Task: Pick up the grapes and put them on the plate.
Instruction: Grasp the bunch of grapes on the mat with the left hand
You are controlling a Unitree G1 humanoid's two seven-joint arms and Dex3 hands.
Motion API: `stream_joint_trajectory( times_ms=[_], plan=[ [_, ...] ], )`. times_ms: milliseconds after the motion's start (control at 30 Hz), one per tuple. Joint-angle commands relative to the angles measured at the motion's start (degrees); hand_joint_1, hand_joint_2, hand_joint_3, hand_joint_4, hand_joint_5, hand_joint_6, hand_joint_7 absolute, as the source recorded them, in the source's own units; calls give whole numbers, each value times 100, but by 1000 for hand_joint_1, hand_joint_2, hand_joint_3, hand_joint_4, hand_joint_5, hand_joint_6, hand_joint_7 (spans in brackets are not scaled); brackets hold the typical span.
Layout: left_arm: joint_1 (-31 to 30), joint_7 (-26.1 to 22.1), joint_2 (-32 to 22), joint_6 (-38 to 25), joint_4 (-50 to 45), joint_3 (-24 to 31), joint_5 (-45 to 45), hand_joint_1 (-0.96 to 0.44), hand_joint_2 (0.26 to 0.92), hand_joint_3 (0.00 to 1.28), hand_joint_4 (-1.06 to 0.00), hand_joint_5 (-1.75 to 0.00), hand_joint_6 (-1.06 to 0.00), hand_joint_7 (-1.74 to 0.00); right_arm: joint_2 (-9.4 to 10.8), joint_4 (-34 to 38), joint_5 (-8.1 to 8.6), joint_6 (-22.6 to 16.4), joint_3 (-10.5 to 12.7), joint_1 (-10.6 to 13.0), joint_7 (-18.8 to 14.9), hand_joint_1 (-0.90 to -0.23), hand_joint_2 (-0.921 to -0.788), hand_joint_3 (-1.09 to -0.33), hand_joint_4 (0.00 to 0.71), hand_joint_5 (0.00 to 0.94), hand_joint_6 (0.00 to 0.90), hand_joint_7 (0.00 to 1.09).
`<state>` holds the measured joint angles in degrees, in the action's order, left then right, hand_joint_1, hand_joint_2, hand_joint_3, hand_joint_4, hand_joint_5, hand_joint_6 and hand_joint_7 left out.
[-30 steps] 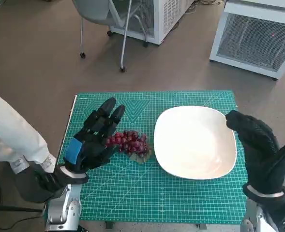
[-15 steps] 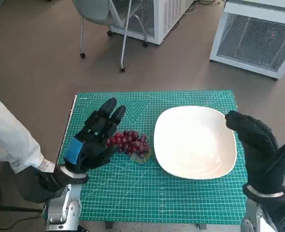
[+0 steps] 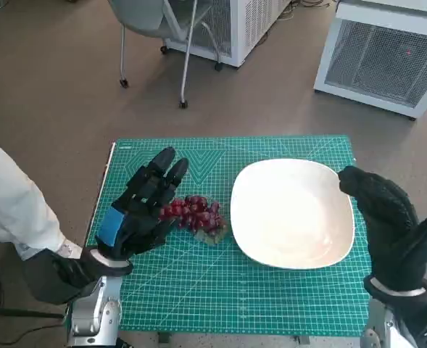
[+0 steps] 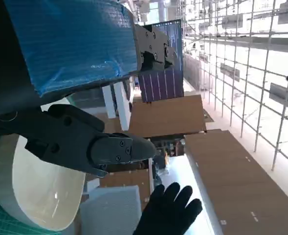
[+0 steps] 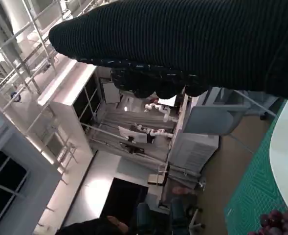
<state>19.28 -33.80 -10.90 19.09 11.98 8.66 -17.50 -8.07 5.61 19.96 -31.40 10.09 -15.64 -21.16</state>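
Nothing on the surface is shifting between the earlier pictures and now: both hands and the fruit are sitting where they were, and only the person's white sleeve (image 3: 14, 203) at the robot's left is drawing back a little toward the edge of the view.

The left hand (image 3: 142, 210) is hovering over the green mat (image 3: 220, 297), its fingers stretched out and spread, holding nothing. The grapes (image 3: 193, 214) are lying on the mat just beside the inner side of that hand, near its thumb; whether the hand is actually touching the bunch cannot be told from the head view, and the left wrist view is not showing the grapes at all.

The right hand (image 3: 388, 226) is waiting to the right of the plate (image 3: 293, 214), glove fingers loosely extended and not gripping anything; it seems to be resting by the rim rather than holding it, though the contact is not clear.

The plate is lying bare between the two hands, on the thumb side of the left hand and just beyond the grapes.

So the task is standing at its start: the left hand is by the grapes, and the grasp is not yet made. Closing on the bunch, lifting it, carrying it across and setting it on the plate are all remaining.
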Motion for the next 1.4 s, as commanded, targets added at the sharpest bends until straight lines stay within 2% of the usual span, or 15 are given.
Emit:
stream_joint_trajectory(
  times_ms=[33, 133, 300, 467, 667, 933, 1400],
  plan=[
    [278, 722, -1071, 596, 155, -386, 2295, -430, 901, 109, -162, 0, -201, -129, -42, 85, -6, 54, 31, 78, -34, -495, -921, -526, 484, 0, 199, 561],
    [378, 986, -1525, 212, -85, -676, 3362, -367, 843, 39, -121, 0, -196, -67, -59, 103, -31, 45, 40, 65, -27, -495, -921, -526, 484, 0, 201, 558],
    [535, 1248, -1686, -306, -293, -1029, 4305, -266, 769, 7, -65, 0, -174, -21, -75, 152, -53, 23, 47, 34, -28, -495, -921, -527, 484, 0, 203, 554],
    [710, 1594, -1683, -648, -286, -1387, 5156, -233, 739, 1, -52, -1, -178, -13, -80, 207, -66, 1, 38, 5, -31, -495, -921, -527, 484, 0, 205, 551],
    [957, 1698, -1589, -1128, -181, -1786, 5815, -244, 729, 0, -56, -2, -192, -13, -80, 222, -61, 6, 25, -9, -35, -495, -921, -526, 484, 0, 207, 547],
    [1246, 1555, -1471, -1815, -60, -2238, 6235, -272, 726, 1, -54, -1, -208, -12, -96, 212, -48, 17, 23, -11, -32, -495, -921, -525, 484, 0, 210, 541],
    [1754, 1481, -1296, -2276, 562, -2680, 6200, -327, 734, 2, -50, 0, -222, -7, -94, 246, -7, -7, 32, 1, -71, -494, -921, -524, 485, 1, 217, 530]
  ],
)
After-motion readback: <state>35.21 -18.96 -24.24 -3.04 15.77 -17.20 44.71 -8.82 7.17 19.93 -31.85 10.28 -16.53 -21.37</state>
